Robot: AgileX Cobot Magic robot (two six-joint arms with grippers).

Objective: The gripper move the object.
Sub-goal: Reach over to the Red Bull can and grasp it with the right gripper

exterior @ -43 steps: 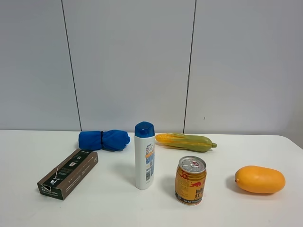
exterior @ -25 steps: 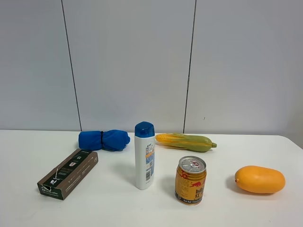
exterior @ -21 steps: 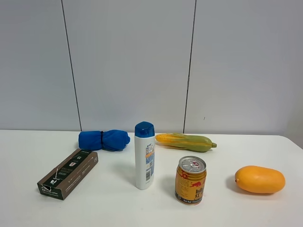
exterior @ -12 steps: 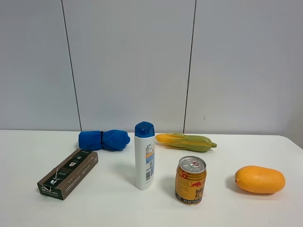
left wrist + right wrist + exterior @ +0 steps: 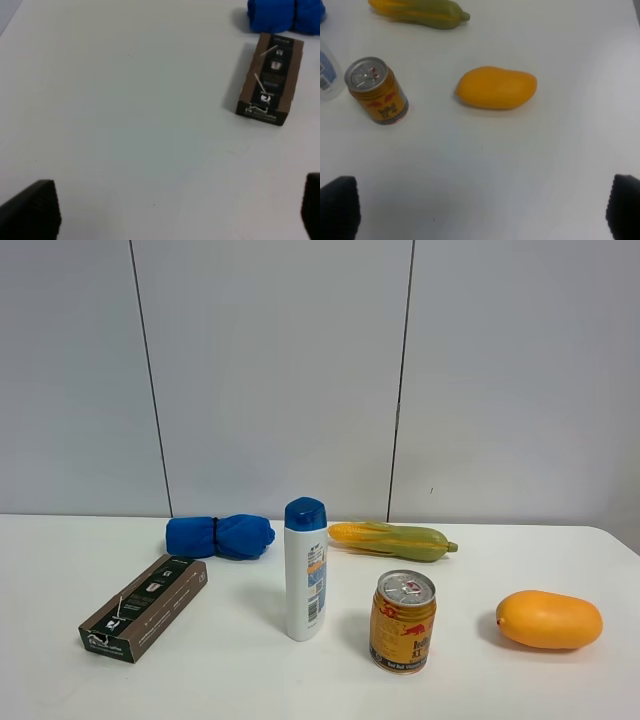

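The gold-yellow drink can (image 5: 403,622) with a red bull logo and silver top stands upright on the white table, right of the white shampoo bottle (image 5: 305,570). It also shows in the right wrist view (image 5: 376,90). My right gripper (image 5: 480,210) is open, its two black fingertips (image 5: 339,207) wide apart, well short of the can. My left gripper (image 5: 170,210) is open and empty over bare table. Neither arm shows in the exterior high view.
An orange mango (image 5: 549,619) lies right of the can, also in the right wrist view (image 5: 496,87). A corn cob (image 5: 391,539) and a blue rolled cloth (image 5: 219,536) lie at the back. A dark cardboard box (image 5: 144,607) lies at the left, also in the left wrist view (image 5: 270,79).
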